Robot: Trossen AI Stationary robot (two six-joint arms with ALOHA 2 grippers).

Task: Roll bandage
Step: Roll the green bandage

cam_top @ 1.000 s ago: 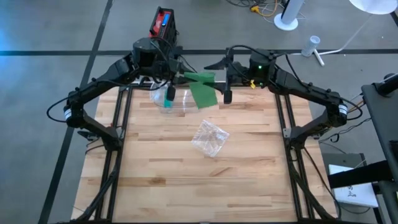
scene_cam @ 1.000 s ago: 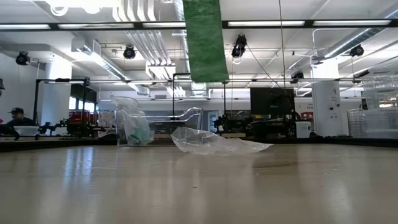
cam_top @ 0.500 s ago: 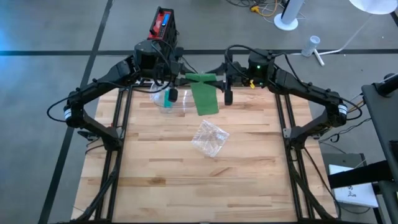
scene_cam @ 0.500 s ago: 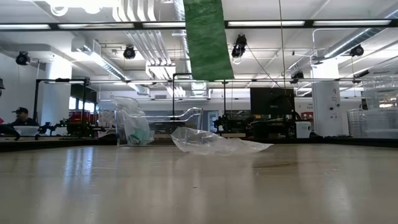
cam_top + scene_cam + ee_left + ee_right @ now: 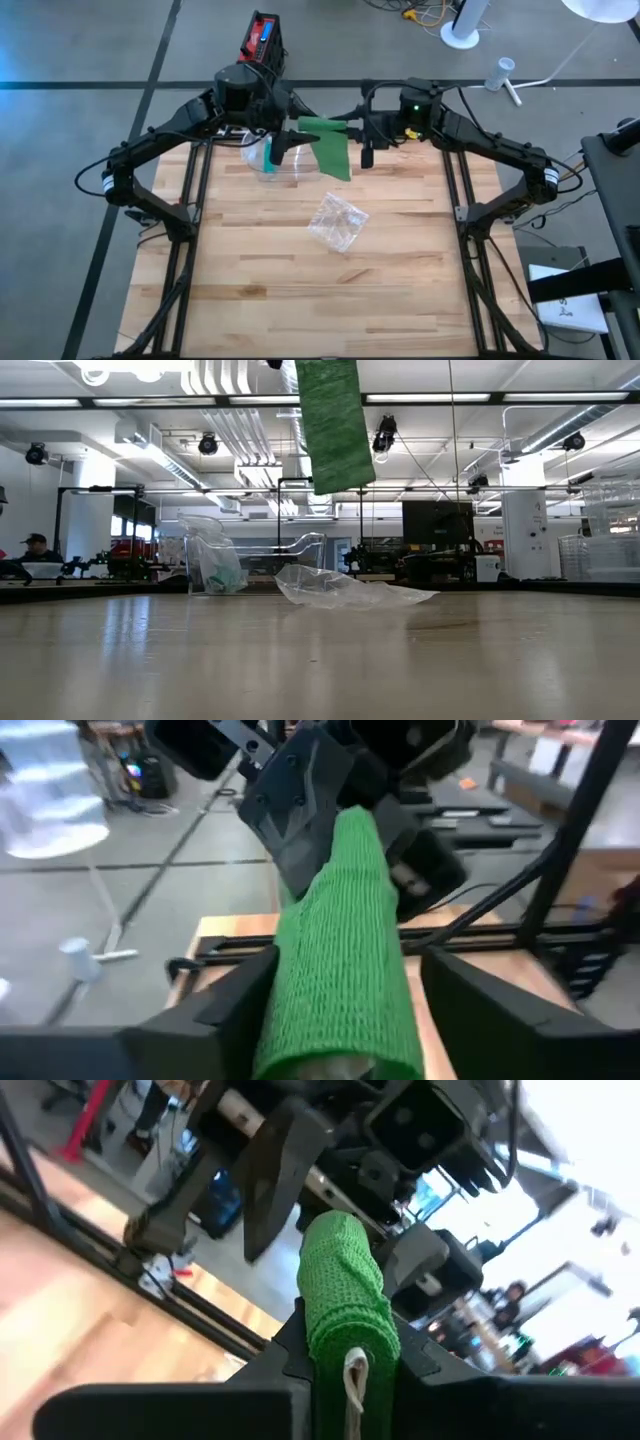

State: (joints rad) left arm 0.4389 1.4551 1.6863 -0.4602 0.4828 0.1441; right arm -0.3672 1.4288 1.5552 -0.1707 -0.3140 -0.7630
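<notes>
The bandage (image 5: 325,145) hangs in the air between the two grippers, high above the far end of the desk (image 5: 320,280). Its rolled end runs crosswise from one gripper to the other; the loose tail drops straight down toward the desk, as the low view shows (image 5: 333,425). The right gripper (image 5: 345,1355) is clamped on one end of the roll. The left gripper (image 5: 340,1010) stands open, its fingers straddling the other end without pinching it. Both sit equally near, so the next turn of the roll likely falls to the left one. A clear bag (image 5: 337,222) lies on the desk, well below.
</notes>
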